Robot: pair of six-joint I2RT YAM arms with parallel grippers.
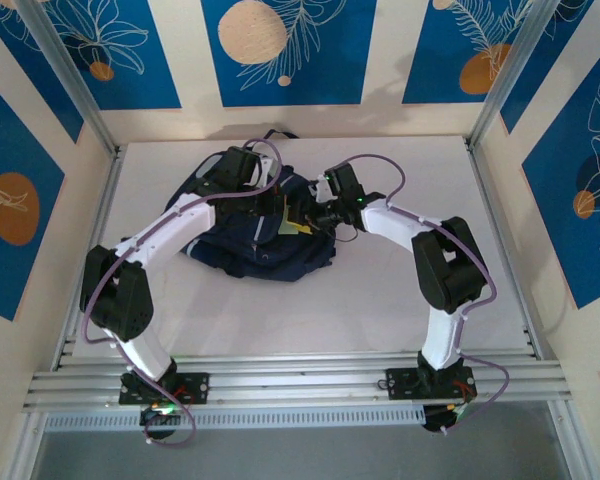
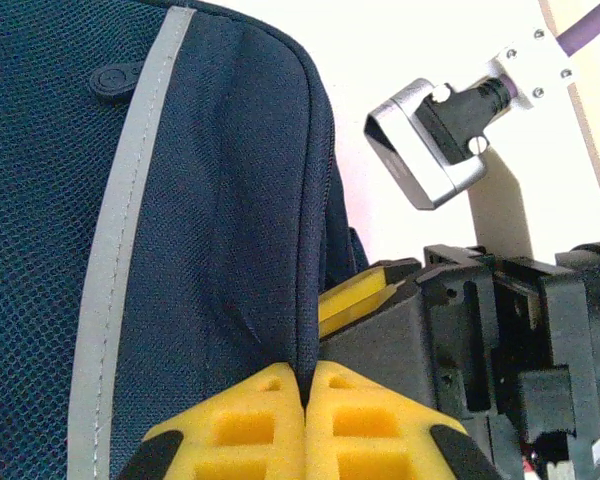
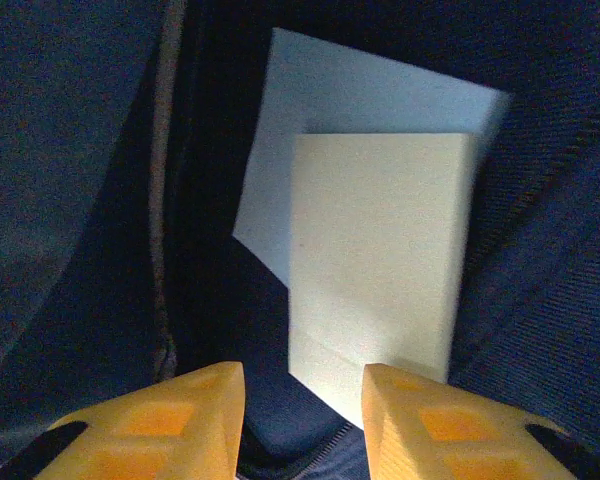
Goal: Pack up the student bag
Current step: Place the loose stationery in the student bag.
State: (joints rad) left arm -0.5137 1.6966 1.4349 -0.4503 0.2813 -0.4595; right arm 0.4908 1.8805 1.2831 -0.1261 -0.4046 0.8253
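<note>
The large navy fabric backpack (image 1: 270, 250) lay mid-table, its rim clamped in the left gripper (image 2: 305, 385). The right gripper (image 3: 303, 400), jaws apart and empty, faced inside. A cream rectangular pad (image 3: 375, 250) lay lengthwise straight ahead.

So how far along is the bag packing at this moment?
Done: a pale blue flat sheet and a cream rectangular pad already sit inside the dark navy fabric backpack. In hand: the left gripper is shut on the bag's edge, holding the mouth open, while the right gripper, jaws apart and empty, points into the opening. Left: the bag is not yet closed; whether more items wait cannot be told.
</note>
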